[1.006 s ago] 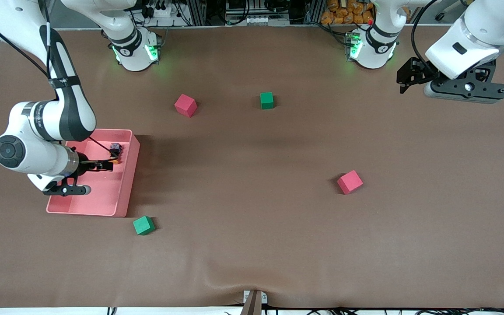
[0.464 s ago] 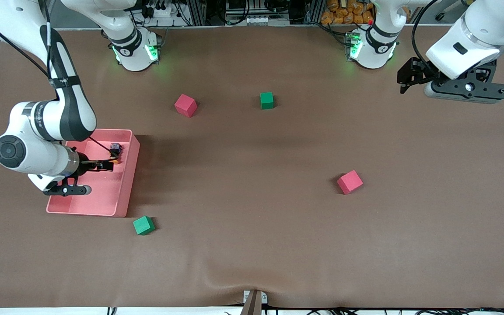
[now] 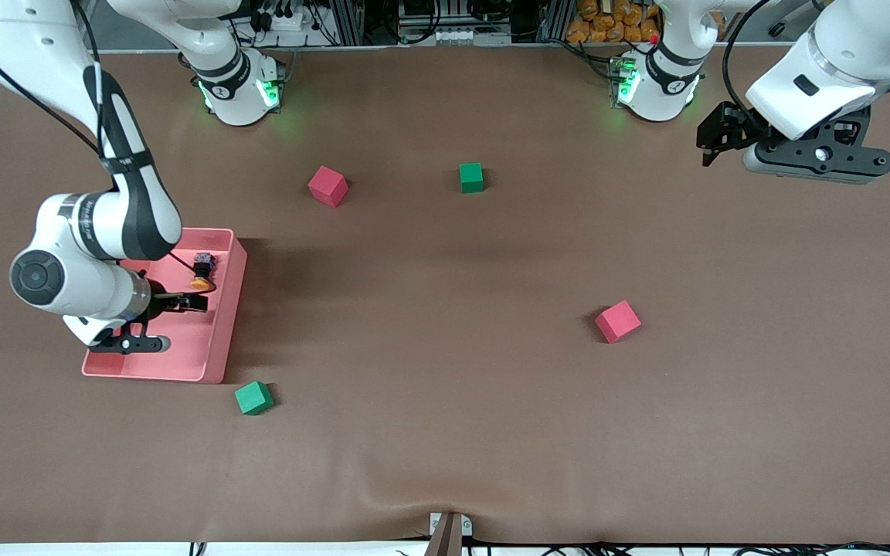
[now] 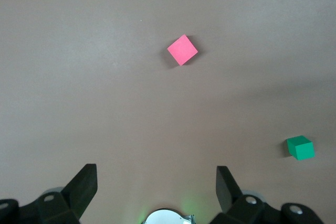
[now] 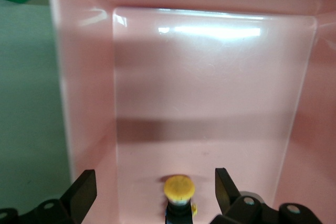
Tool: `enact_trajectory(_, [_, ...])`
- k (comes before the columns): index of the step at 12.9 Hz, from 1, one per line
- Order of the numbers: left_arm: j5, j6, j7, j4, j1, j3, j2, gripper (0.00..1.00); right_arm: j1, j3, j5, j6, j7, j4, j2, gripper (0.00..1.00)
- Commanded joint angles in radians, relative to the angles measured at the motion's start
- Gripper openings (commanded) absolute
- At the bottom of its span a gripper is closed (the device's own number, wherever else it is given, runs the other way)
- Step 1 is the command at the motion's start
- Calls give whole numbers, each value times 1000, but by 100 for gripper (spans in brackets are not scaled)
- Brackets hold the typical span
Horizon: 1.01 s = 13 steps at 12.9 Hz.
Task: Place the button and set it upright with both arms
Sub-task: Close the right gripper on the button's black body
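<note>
The button (image 3: 201,273), with an orange cap and a black body, lies in the pink tray (image 3: 182,363) close to the wall on the table-centre side. Its cap points toward the front camera. In the right wrist view the button (image 5: 179,192) sits between my open fingers, touching neither. My right gripper (image 3: 196,303) is open and still above the tray, with the button below it. My left gripper (image 3: 711,139) is open and empty, up in the air over the left arm's end of the table. It also shows in the left wrist view (image 4: 156,178).
Two pink cubes (image 3: 327,186) (image 3: 617,321) and two green cubes (image 3: 471,177) (image 3: 253,398) lie on the brown table. The second green cube sits just outside the tray's corner nearest the front camera. The left wrist view shows a pink cube (image 4: 182,50) and a green cube (image 4: 300,148).
My right arm has shifted a little toward the front camera and the table centre. The button's orange cap now shows free of the fingers. The left gripper barely moved.
</note>
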State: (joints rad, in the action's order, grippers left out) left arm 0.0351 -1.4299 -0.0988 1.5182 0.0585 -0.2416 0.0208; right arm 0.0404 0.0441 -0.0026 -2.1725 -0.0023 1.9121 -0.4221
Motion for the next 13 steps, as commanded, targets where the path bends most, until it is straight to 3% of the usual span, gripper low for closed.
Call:
enact_trajectory(1, [12,-3,7,-13,-2,-5,-4,100,-33,-4,1,-105,-4,125,34,100])
enact_trajectory(7, [19,-3,11,-13,0,-5,-2,100,-142,-4,3,0,-185,171,150,100])
enact_trajectory(9, [20,3,1,-12,-2,-34,1,100,-142,-4,3,8,-180,246,228,100])
enact_trajectory(13, [62,3,21,-15,-8,-41,4,100,-134,-4,3,-111,-131,366,250,100])
